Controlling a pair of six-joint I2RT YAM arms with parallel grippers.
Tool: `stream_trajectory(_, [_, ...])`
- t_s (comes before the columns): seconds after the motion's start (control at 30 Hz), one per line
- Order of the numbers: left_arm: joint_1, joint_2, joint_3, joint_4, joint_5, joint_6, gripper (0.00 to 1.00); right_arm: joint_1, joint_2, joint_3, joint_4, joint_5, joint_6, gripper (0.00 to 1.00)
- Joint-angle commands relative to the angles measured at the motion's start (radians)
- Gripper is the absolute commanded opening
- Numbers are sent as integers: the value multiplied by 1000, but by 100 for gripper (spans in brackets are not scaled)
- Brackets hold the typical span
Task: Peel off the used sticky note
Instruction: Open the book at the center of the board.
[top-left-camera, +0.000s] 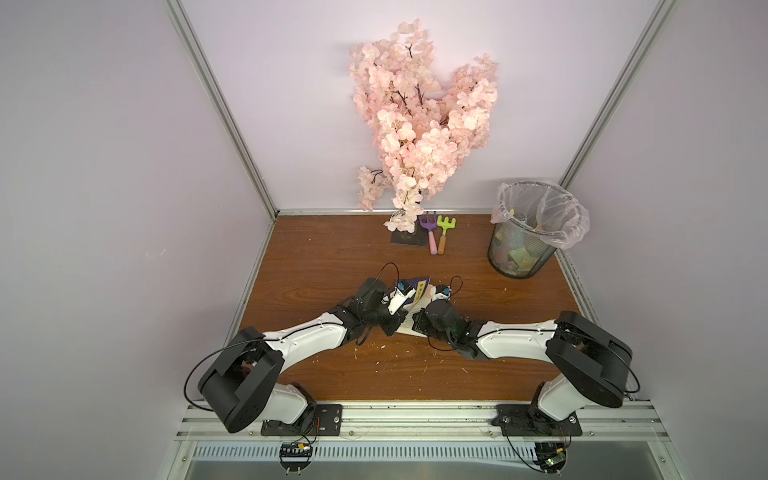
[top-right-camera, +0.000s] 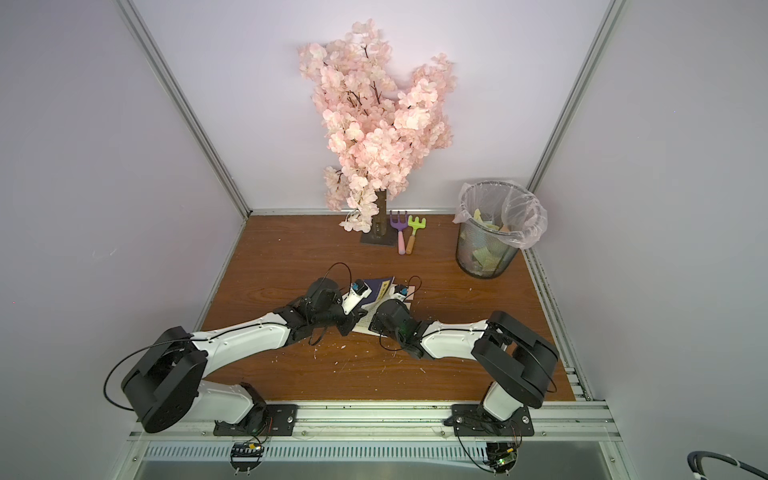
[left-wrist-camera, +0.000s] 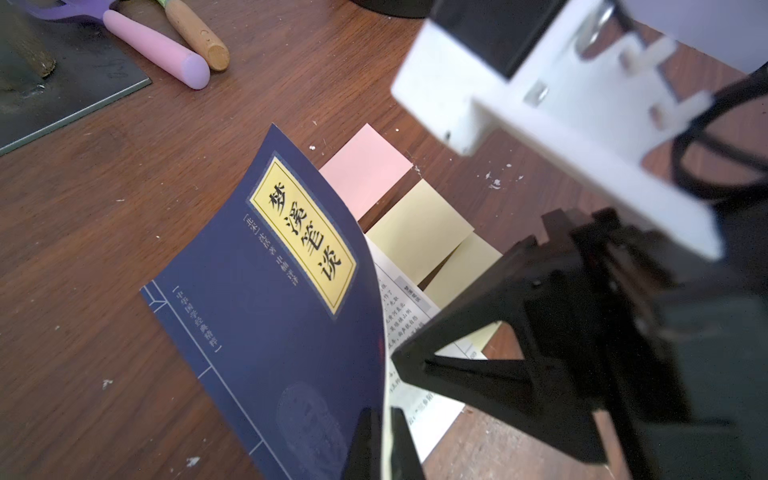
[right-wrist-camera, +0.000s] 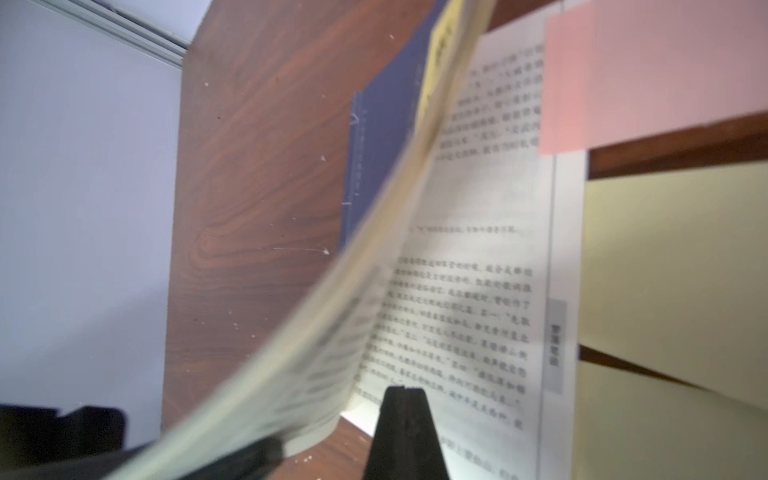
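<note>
Wood table (left-wrist-camera: 104, 249): pink sticky note (left-wrist-camera: 365, 168) flat; left fingers (left-wrist-camera: 365, 444) clamp book (left-wrist-camera: 270, 332), right fingers (right-wrist-camera: 395, 432) together.

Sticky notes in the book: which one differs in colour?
The pink sticky note, at the row's end; the two yellow sticky notes look alike.

We list: pale lilac walls (top-left-camera: 291, 104) behind and beside the blossom tree (top-left-camera: 419, 124); aluminium corner posts (top-left-camera: 222, 108) flanking it; a wood-grain tabletop (top-left-camera: 332, 257) under its base; two toy rakes (top-left-camera: 431, 241) just beside that base; a lined mesh wastebasket (top-left-camera: 515, 253) to its right; soft, even light.
</note>
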Motion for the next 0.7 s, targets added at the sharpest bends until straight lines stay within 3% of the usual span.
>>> stream_trajectory(0.0, [30, -19, -9, 20, 24, -16, 2, -4, 33, -37, 93, -17, 35, 0])
stream_trajectory(0.3, [80, -46, -24, -8, 49, 44, 2, -8, 144, -55, 145, -71, 87, 0])
stream_trajectory(0.57, [249, -71, -69, 20, 67, 54, 1, -6, 173, -36, 147, -94, 90, 0])
stream_trajectory(0.67, [271, -71, -66, 7, 40, 60, 1, -6, 173, -27, 147, -98, 84, 0])
